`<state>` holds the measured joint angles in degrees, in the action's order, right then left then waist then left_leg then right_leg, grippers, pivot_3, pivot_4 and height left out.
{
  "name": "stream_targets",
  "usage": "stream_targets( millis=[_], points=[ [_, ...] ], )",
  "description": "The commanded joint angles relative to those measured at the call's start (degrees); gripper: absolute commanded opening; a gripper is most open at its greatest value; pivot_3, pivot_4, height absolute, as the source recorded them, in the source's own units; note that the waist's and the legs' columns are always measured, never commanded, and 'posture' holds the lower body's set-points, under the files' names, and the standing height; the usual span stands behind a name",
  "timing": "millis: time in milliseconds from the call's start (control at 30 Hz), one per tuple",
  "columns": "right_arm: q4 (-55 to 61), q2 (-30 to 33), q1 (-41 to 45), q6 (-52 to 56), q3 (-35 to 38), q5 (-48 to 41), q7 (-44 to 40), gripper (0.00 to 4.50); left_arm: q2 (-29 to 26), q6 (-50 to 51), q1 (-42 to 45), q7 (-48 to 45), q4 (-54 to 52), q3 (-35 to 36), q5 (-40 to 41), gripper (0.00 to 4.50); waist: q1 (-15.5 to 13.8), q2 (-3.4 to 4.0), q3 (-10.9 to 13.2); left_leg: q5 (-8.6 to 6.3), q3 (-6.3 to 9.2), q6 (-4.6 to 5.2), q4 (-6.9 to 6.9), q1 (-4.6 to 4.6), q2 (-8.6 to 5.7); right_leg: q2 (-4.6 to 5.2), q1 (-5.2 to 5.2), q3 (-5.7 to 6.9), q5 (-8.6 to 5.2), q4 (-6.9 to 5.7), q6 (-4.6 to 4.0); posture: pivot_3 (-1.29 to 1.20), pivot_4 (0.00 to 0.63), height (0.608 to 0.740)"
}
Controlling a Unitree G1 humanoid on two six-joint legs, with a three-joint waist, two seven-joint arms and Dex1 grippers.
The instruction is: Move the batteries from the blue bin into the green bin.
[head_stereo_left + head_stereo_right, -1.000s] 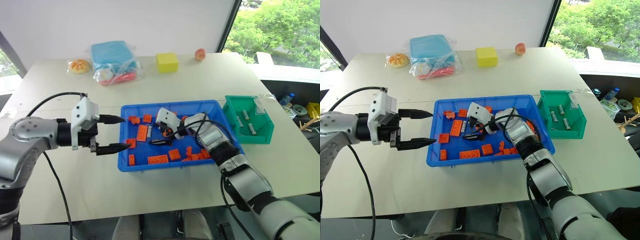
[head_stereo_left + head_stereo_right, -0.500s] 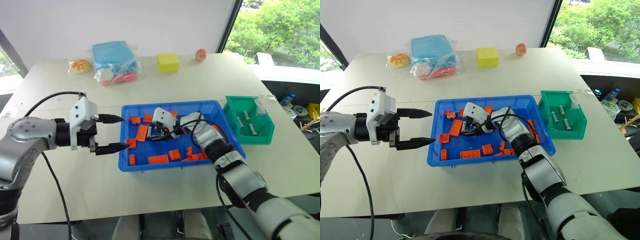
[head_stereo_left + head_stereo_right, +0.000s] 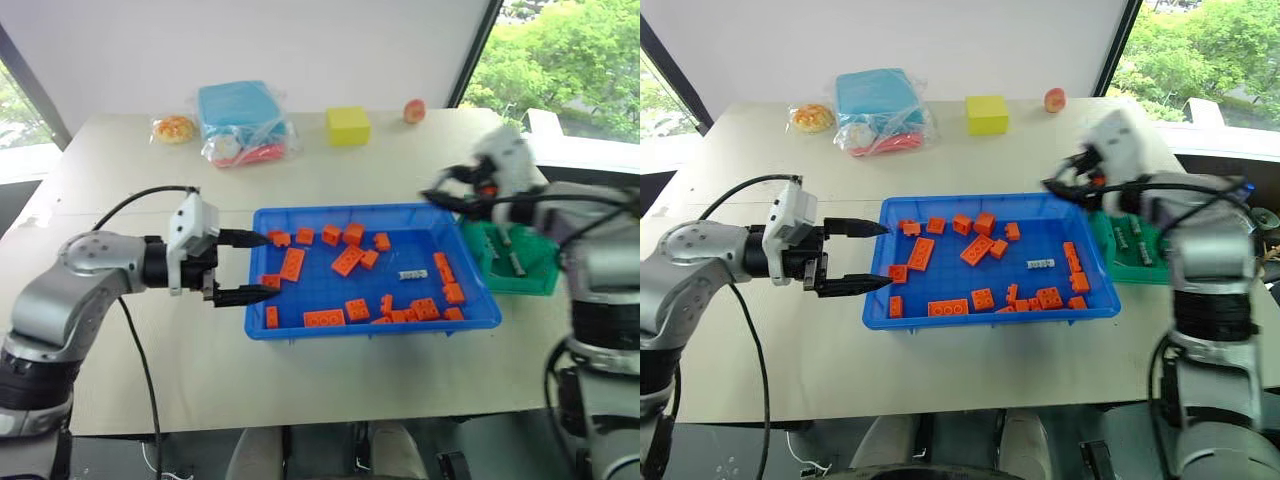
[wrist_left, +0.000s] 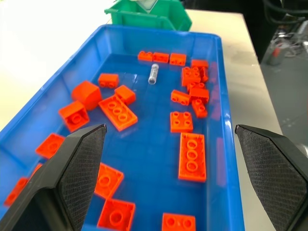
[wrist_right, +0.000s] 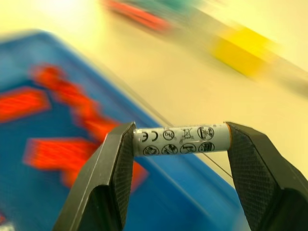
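Edges: I see the blue bin [image 3: 300, 325] sitting mid-table, its long near rim running parallel to the table [image 3: 420, 380] front edge; the green bin [image 3: 540, 275] stands just beside its 3 o'clock end.
Open room: bare tabletop lies along 6 o'clock of the blue bin and between its 12 o'clock rim and the far row of clutter, a bagged blue packet [image 3: 240, 115], yellow block [image 3: 347, 125] and small round fruit [image 3: 414, 110].
Left gripper: my left gripper [image 3: 255, 267] hangs at the bin's 9 o'clock end, pointing across it, fingers spread wide with nothing between them; both tips reach in past the rim.
Right gripper: my right gripper [image 5: 180, 159] is raised near the blue bin's 2 o'clock corner, by the green bin, clamped end to end on a battery [image 5: 180, 140].
Held battery: silver-grey cylinder with small printed symbols along its side, lying crosswise between the two pads.
Loose battery: another battery [image 4: 154, 73] lies flat on the blue bin floor, toward the 3 o'clock end, apart from the orange bricks [image 3: 347, 260] scattered around it.
Green bin contents: batteries [image 3: 510, 262] lie inside; I can't count them.
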<state>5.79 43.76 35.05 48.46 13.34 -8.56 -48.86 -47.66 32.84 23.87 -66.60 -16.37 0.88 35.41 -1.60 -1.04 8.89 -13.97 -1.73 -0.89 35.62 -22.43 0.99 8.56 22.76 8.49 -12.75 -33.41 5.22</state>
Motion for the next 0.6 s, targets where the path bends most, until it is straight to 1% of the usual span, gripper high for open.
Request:
stream_targets(
  millis=[33, 167, 200, 267, 300, 333, 367, 467, 567, 600],
  points=[
    [0.01, 3.18, -3.06, -0.25, 3.34, -0.33, 2.09, 2.25, 1.24, -2.48, 3.00, -1.76, 1.88, -1.56, -1.41, 4.50, 0.19, 0.01, 0.00, 0.00, -0.03, 0.01, 0.00, 0.00, 0.01, 0.01, -0.08, -0.03, 0.01, 0.00, 0.01, 0.00, 0.150, 0.704],
    [-1.87, 5.76, -7.51, -1.81, 3.13, 0.70, 4.20, 2.25, 2.52, -3.52, 5.55, -3.13, 4.06, -3.00, -2.41, 4.50, 0.91, 0.04, 0.02, 0.09, -0.12, 0.20, -0.05, -0.02, 0.02, 0.00, -0.08, -0.02, 0.06, -0.03, 0.07, 0.00, 0.150, 0.704],
    [-2.63, 6.01, -8.22, -1.98, 3.00, 0.88, 4.95, 2.75, 2.88, -3.70, 6.17, -3.40, 4.50, -3.26, -2.59, 4.50, 1.03, 0.07, 0.04, 0.09, -0.13, 0.21, -0.05, -0.02, 0.02, 0.01, -0.08, -0.02, 0.09, -0.03, 0.13, 0.00, 0.150, 0.704],
    [-5.03, 6.37, -9.01, -2.61, 2.70, 2.06, 7.06, 3.35, 3.57, -3.69, 6.90, -3.58, 4.75, -3.69, -2.67, 4.50, 1.02, 0.11, 0.06, 0.10, -0.18, 0.23, -0.06, -0.01, 0.04, 0.01, -0.04, -0.02, 0.11, -0.02, 0.15, 0.00, 0.150, 0.704],
    [-6.06, 6.56, -9.04, -2.78, 2.49, 2.32, 7.77, 3.84, 3.85, -3.62, 7.13, -3.69, 4.78, -3.84, -2.63, 4.50, 0.98, 0.10, 0.06, 0.10, -0.15, 0.23, -0.05, 0.00, 0.04, 0.00, -0.07, -0.02, 0.11, -0.04, 0.15, 0.00, 0.150, 0.704],
    [-6.97, 7.13, -9.01, -3.76, 1.91, 2.94, 8.21, 4.21, 4.09, -3.47, 7.12, -3.71, 4.53, -3.97, -2.52, 4.50, 0.95, 0.12, 0.07, 0.10, -0.15, 0.23, -0.05, 0.00, 0.05, 0.00, -0.07, -0.02, 0.10, -0.03, 0.13, 0.00, 0.150, 0.704],
    [-7.46, 7.76, -8.88, -4.99, 1.16, 3.43, 8.27, 4.46, 4.30, -3.42, 7.12, -3.79, 4.32, -4.10, -2.44, 4.50, 0.93, 0.12, 0.07, 0.10, -0.16, 0.23, -0.04, 0.00, 0.05, 0.01, -0.08, -0.02, 0.07, -0.01, 0.09, 0.00, 0.150, 0.704],
    [-8.77, 9.80, -7.33, -9.32, -0.52, 2.95, 5.60, 4.46, 4.98, -3.12, 6.94, -3.84, 3.24, -4.52, -2.00, 4.50, 0.93, 0.21, 0.13, 0.09, -0.16, 0.23, -0.03, -0.02, 0.05, 0.02, -0.08, -0.03, 0.05, 0.02, 0.04, 0.00, 0.150, 0.704],
    [-9.16, 11.70, -3.88, -12.56, -2.93, -0.15, -1.49, 4.46, 5.75, -2.71, 7.21, -3.72, 2.59, -4.95, -1.88, 4.50, 0.99, 0.25, 0.16, 0.09, -0.15, 0.23, -0.03, -0.02, 0.04, 0.01, -0.09, -0.03, 0.05, 0.04, 0.05, 0.00, 0.150, 0.704],
    [-8.49, 12.17, -3.09, -14.53, -4.46, -1.42, -5.38, 4.46, 5.99, -2.63, 7.28, -3.67, 2.44, -5.06, -1.95, 4.50, 1.02, 0.24, 0.16, 0.09, -0.14, 0.23, -0.03, -0.01, 0.04, 0.00, -0.10, -0.03, 0.05, 0.04, 0.05, 0.00, 0.150, 0.704]
  ],
)
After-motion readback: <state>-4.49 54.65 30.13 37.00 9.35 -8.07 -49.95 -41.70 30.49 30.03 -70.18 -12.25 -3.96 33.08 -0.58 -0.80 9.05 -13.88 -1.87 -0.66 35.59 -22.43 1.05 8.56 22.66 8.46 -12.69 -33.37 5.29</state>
